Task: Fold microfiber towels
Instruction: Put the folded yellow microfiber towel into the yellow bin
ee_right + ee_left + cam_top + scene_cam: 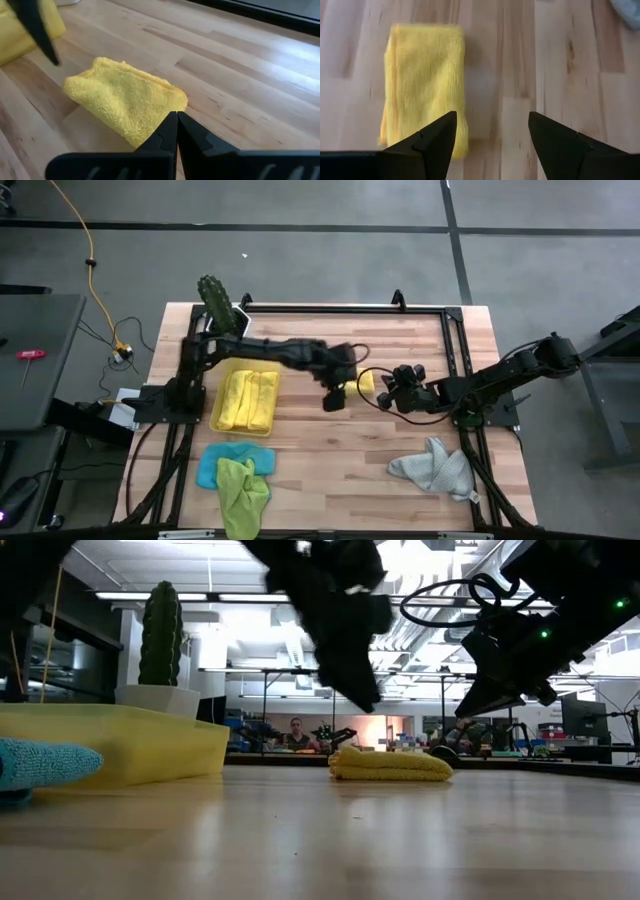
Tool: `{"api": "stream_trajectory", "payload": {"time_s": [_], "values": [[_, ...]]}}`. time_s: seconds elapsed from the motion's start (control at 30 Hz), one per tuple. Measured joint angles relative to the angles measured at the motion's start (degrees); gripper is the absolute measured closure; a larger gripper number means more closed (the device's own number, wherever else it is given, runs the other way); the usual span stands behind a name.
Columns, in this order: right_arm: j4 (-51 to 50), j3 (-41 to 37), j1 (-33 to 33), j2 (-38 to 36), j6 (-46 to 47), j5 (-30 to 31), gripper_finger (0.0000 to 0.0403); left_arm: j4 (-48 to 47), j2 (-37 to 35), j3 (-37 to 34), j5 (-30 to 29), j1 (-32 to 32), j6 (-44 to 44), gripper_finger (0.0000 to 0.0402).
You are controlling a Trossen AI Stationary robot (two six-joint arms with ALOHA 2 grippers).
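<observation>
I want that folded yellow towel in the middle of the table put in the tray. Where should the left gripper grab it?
Probably across its narrow width, straight from above. The folded yellow towel lies flat as a long strip on the table, apart from other things. The left gripper hangs open above, beside it; shifted over, its fingers could span both long edges.

We log a folded towel (366, 381) lying on the table (330, 450) near its middle, between the left gripper (334, 399) and the right gripper (385, 395), both above the table. Left of it we find a tray (214, 420) holding folded towels (248, 400). In front of the tray lie two loose towels (235, 475), overlapping. At the front right lies another loose towel (432, 467). A potted cactus (215, 302) stands behind the tray.
</observation>
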Motion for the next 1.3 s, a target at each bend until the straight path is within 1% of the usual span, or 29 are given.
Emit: {"api": "stream_trajectory", "payload": {"time_s": [0.1, 0.2, 0.3, 0.37, 0.43, 0.5, 0.53, 0.6, 0.67, 0.77, 0.87, 0.93, 1.07, 1.17, 1.23, 1.3], "values": [[-0.16, 0.00, 0.00, 0.02, 1.33, 0.06, 0.0402, 10.72, -7.91, -13.58, -3.42, -1.68, -2.02, 0.0163], [-0.03, 0.00, -0.02, 0.02, 2.85, 1.18, 0.0400, 22.96, -17.80, -27.99, -6.25, -3.30, -5.10, 0.0163], [0.50, 0.00, -1.19, 0.41, 4.70, 2.94, 0.0381, 34.88, -28.28, -40.70, -6.88, -5.35, -8.37, 0.0163], [0.83, 0.00, -3.76, 0.69, 4.70, 0.14, 0.0355, 40.70, -34.99, -46.62, -8.35, -7.06, -9.87, 0.0163], [2.68, 0.00, -7.37, 1.69, 4.55, -5.90, 0.0321, 43.05, -41.85, -50.89, -11.03, -8.91, -10.54, 0.0163], [4.39, -0.02, -11.35, 2.20, 3.25, -12.04, 0.0280, 42.86, -48.50, -53.12, -14.31, -10.62, -10.41, 0.0163], [6.18, 0.11, -13.49, 2.82, 2.74, -14.96, 0.0259, 42.05, -51.64, -53.34, -15.36, -11.34, -10.00, 0.0163], [6.64, 0.02, -17.74, 3.22, 2.24, -21.18, 0.0219, 38.95, -58.19, -53.54, -16.66, -12.60, -9.79, 0.0163], [8.34, 0.07, -21.74, 4.76, 2.20, -29.02, 0.0184, 36.30, -64.10, -53.43, -16.73, -13.96, -9.78, 0.0163], [9.89, 0.06, -25.90, 7.66, 2.89, -36.39, 0.0148, 33.46, -71.43, -53.36, -16.96, -15.98, -10.15, 0.0163], [11.11, 0.04, -27.78, 9.92, 3.16, -39.22, 0.0133, 30.12, -76.64, -53.43, -19.81, -18.14, -12.43, 0.0163], [13.56, 0.04, -27.75, 11.31, 3.33, -40.76, 0.0131, 28.28, -78.36, -54.04, -22.73, -20.09, -13.73, 0.0163], [19.71, 0.09, -26.09, 14.15, 4.73, -42.99, 0.0133, 27.76, -79.37, -57.49, -29.21, -24.31, -14.16, 0.0163], [20.73, 0.15, -25.41, 16.61, 6.20, -43.11, 0.0137, 28.09, -79.35, -57.79, -34.28, -26.09, -14.18, 0.0163], [21.38, 0.35, -25.12, 18.10, 7.42, -42.93, 0.0139, 29.37, -79.55, -57.78, -35.87, -26.71, -13.96, 0.0163], [23.40, 0.38, -24.65, 19.75, 7.68, -42.50, 0.0141, 30.91, -80.07, -57.78, -35.71, -27.37, -12.82, 0.0163]]}}
